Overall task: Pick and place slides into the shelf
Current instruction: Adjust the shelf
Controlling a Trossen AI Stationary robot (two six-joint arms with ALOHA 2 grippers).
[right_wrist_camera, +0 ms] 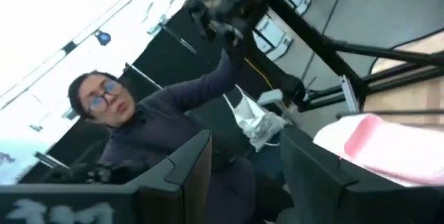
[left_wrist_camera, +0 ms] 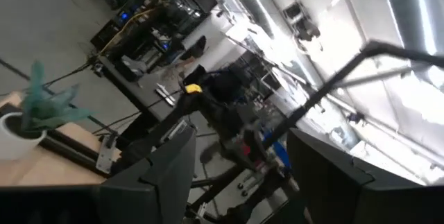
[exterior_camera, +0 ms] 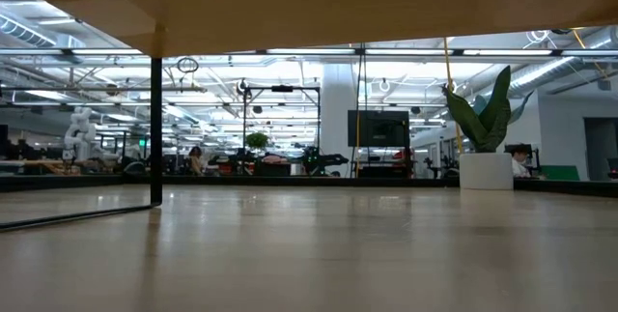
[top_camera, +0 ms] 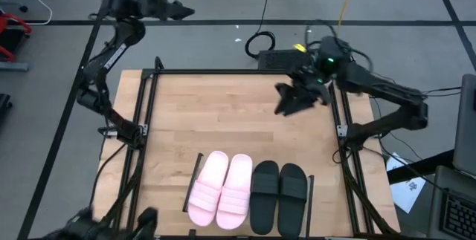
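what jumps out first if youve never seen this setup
Four slides lined up side by side on the shelf at the table's near edge: the pale pink pair left of the matte black pair. Both dark arms are lifted clear of them, the right hand open over the table's far right area, the left hand open out past the far left corner. A person fills the right wrist view.

place: robotics lab in a big open industrial hall
ceiling: exposed pipes, trusses and strip lights [exterior_camera: 290, 61]
floor: grey concrete, black tape lines [top_camera: 245, 23], loose cables [top_camera: 260, 43]
rig: wooden counter [top_camera: 223, 114] in a black metal frame, two dark arms mounted on it
background: more frames and workstations, wall monitor [exterior_camera: 379, 128], potted plant [exterior_camera: 486, 119]
people: seated person with glasses [right_wrist_camera: 104, 99] just beyond the rig
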